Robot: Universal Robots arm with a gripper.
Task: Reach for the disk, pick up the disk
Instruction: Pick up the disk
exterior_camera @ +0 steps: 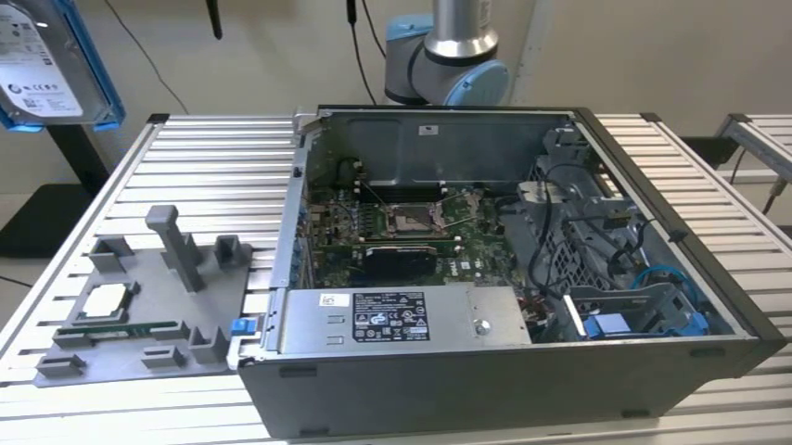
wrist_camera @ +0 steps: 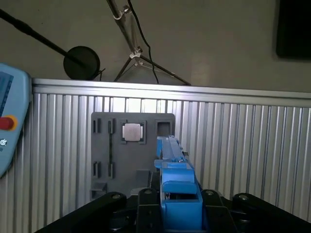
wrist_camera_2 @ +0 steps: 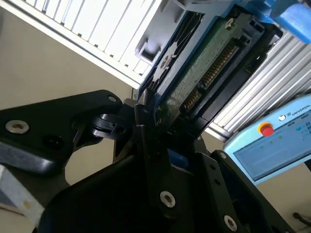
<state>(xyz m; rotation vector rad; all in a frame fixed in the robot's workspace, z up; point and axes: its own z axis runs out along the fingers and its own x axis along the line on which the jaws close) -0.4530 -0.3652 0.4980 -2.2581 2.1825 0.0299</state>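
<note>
Going by the look of the disk (exterior_camera: 44, 67): metal, so likely stiff, hard and a bit heavy. Probably smooth and slippery on the flat shiny side. Likely easy to hurt on the green board (wrist_camera_2: 206, 63) side, with its tiny parts and gold pins. Best to take hold by the blue frame (wrist_camera: 179, 182) along the edges, not by the flat faces.

Hangs up in the air over the grey tray (wrist_camera: 102, 162), well apart from it. Touches no part of the ribbed surface (wrist_camera: 243, 145) that the grey tray lies on.

Seen in the first wrist view: the gripper (wrist_camera: 178, 201) closed on the disk, black fingers pressed on both sides of the blue frame, no gap to see. Holds nothing else.
</note>
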